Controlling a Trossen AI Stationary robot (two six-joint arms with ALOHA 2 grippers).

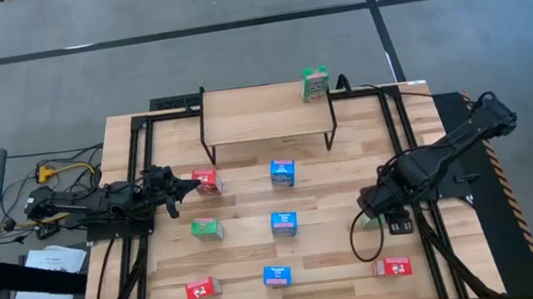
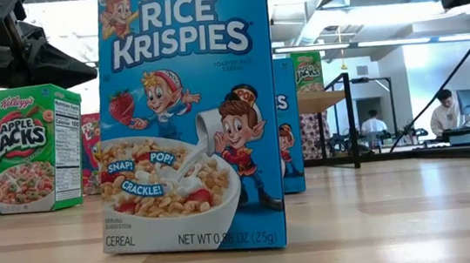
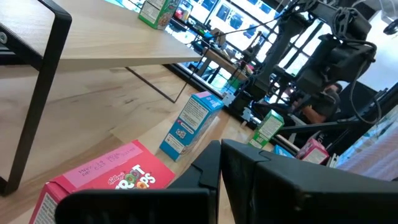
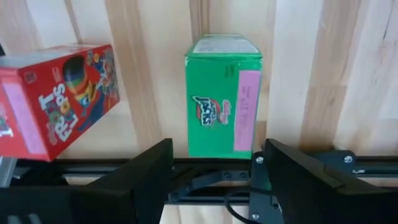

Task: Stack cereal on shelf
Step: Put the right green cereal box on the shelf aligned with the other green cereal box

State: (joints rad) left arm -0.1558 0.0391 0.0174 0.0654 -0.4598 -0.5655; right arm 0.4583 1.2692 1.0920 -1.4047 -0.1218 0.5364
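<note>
With the right gripper [image 4: 211,171] spread wide above the small green cardboard cereal box [image 4: 222,93] lying at the table's right edge (shelf well apart), I centre, descend, then close.

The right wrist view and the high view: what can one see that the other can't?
Only the right wrist view shows the printed top of the green box lying between the open fingers of the right gripper, and the picture on the red box beside it.

Only the high view shows the shelf with one green box on it, the blue boxes, and the shut left gripper beside a red box.

Both show the right gripper and the slatted table.
</note>
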